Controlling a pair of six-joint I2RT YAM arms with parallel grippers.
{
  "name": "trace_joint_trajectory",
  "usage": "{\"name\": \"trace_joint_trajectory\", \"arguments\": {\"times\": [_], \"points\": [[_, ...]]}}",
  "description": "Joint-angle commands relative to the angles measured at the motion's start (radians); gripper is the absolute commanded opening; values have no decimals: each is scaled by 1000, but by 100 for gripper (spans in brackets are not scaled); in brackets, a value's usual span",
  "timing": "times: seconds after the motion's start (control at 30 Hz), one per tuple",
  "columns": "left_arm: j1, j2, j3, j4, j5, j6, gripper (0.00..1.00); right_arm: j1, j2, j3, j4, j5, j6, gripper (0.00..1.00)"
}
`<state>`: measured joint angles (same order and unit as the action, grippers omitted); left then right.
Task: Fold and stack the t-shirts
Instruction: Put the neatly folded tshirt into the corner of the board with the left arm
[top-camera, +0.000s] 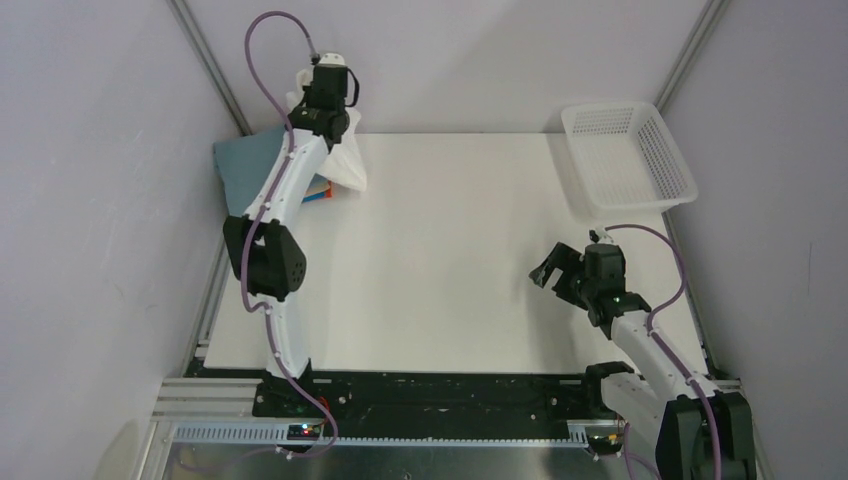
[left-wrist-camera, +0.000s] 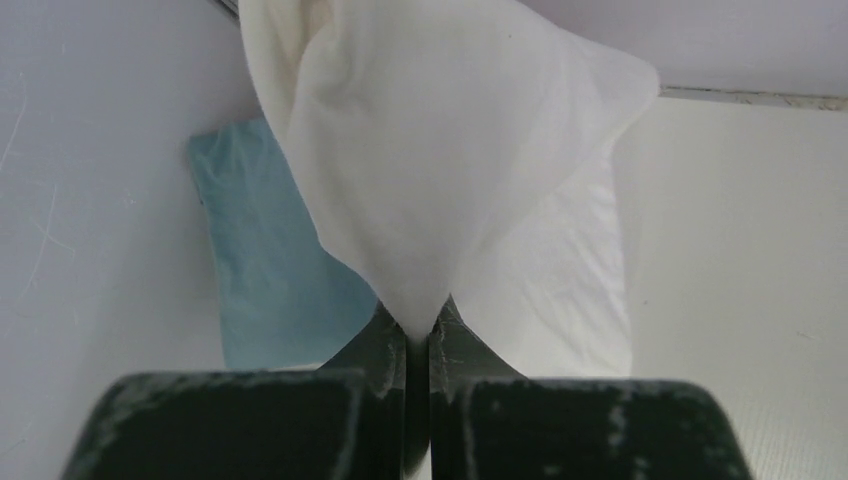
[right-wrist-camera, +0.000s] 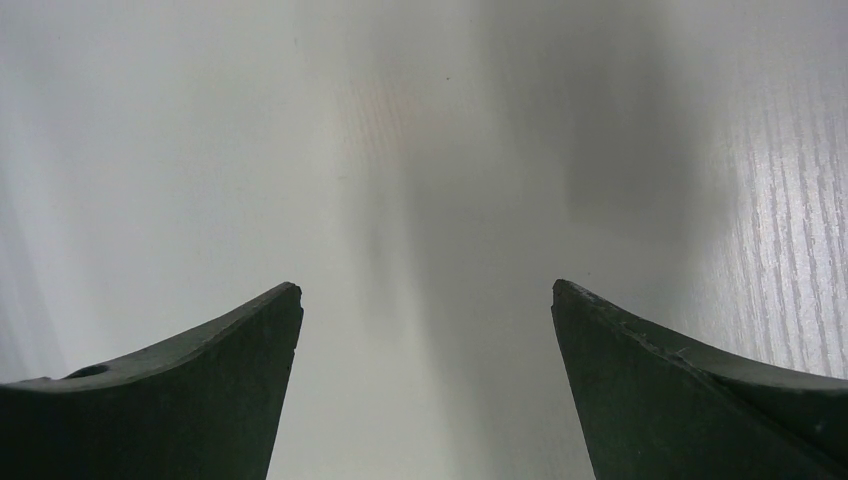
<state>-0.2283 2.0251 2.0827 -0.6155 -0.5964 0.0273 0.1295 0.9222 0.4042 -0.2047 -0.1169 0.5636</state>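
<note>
**A:** What is being stored at the far left corner of the table (top-camera: 450, 260)?

**B:** A dusty blue-grey t-shirt (top-camera: 243, 168) is being stored flat there, apparently as part of the stack. Slivers of bright blue and orange cloth (top-camera: 318, 192) are being glimpsed at its near edge (too small for more to be told).

**A:** And the left gripper (left-wrist-camera: 418, 322)?

**B:** It is being held fully closed on a pinch of the white t-shirt (left-wrist-camera: 450, 150). The cloth is being drawn up into a peak just over the blue-grey one, while its lower part is being hung over the right part of the pile. This is judged to be so that the shirt is being laid on the pile neatly, not dropped in a heap.

**A:** Is the right gripper (right-wrist-camera: 425, 310) being used?

**B:** No. Its jaws are being held spread wide with nothing between them, over bare table and well apart from the shirts. It is probably being parked out of the way.

**A:** And the white mesh basket (top-camera: 668, 160)?

**B:** It is being set aside at the far right corner, and no cloth is being shown inside it.
</note>
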Motion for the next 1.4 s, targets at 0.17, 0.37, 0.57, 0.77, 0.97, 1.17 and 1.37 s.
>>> {"name": "trace_joint_trajectory", "arguments": {"times": [0.17, 0.37, 0.57, 0.77, 0.97, 1.17, 1.37], "points": [[74, -123, 112, 32, 46, 53, 0, -9, 4, 39, 22, 25, -22, 99], [88, -146, 152, 32, 11, 103, 0, -12, 12, 39, 19, 35, -25, 99], [121, -168, 161, 31, 53, 90, 0, -12, 36, 39, 26, 39, -23, 100], [151, -138, 148, 32, 138, 82, 0, -13, 52, 39, 31, 21, -22, 99], [200, -111, 104, 32, 190, 84, 0, -14, 52, 40, 27, 37, -25, 99], [276, -96, 32, 33, 288, 64, 0, -15, 80, 39, 41, 36, -22, 99], [329, -51, -26, 35, 357, 55, 0, -14, 105, 41, 55, 28, -18, 99]]}}
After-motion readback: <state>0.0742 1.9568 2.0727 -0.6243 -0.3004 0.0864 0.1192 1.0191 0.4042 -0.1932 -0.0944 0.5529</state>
